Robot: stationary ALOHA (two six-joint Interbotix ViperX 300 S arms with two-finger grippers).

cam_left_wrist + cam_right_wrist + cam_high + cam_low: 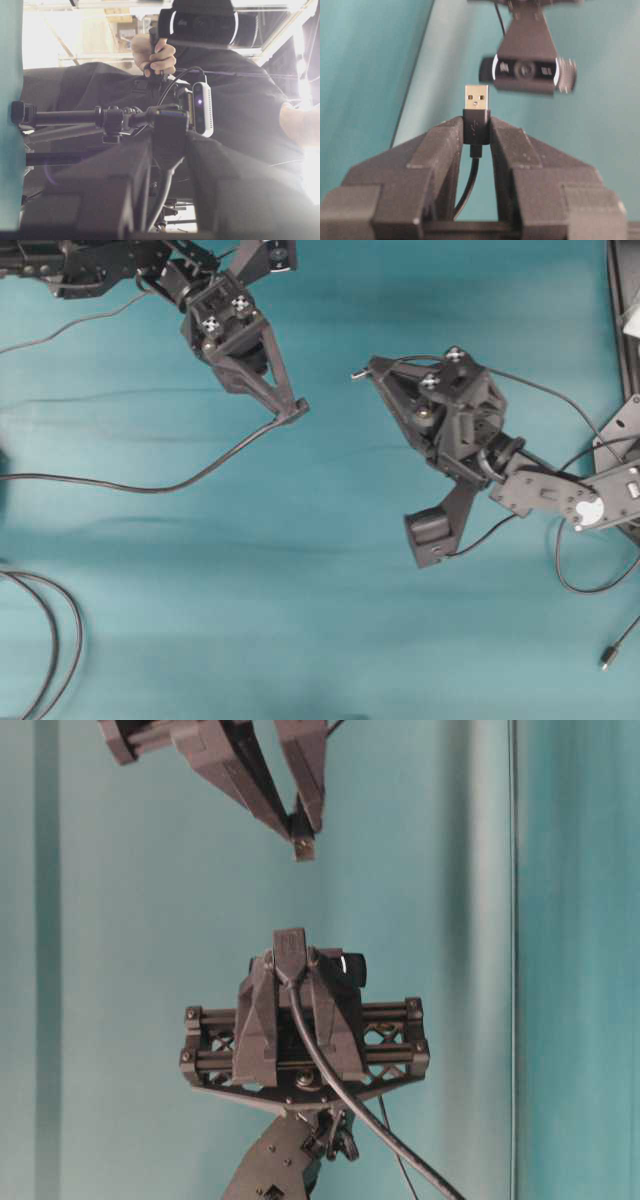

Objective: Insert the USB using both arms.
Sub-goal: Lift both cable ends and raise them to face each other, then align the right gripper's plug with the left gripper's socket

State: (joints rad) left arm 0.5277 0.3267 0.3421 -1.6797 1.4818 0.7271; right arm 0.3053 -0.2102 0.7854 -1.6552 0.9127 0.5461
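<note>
While my right claw [477,131] is clamped on the dark collar of the USB [476,106], I can see from its wrist camera that the silvery plug juts out past the fingertips, its open face toward the lens, and the thin black cable runs back between the fingers toward the wrist. Overhead, that claw [362,373] sits right of centre above the teal surface [300,620], its tip pointing left with the plug just showing at the end. Facing it, apart across a clear gap, my left claw [296,410] is closed on the socket cable [150,485], gripping the dark socket end at its tip; that cable trails down and away to the left over the surface. From table level the two ends face each other, roughly in line, not touching. Farther out from the left claw, a looped black cable [55,640] lies at the lower left corner; beyond the right claw, a loose cable end [607,657] rests near the lower right edge.
</note>
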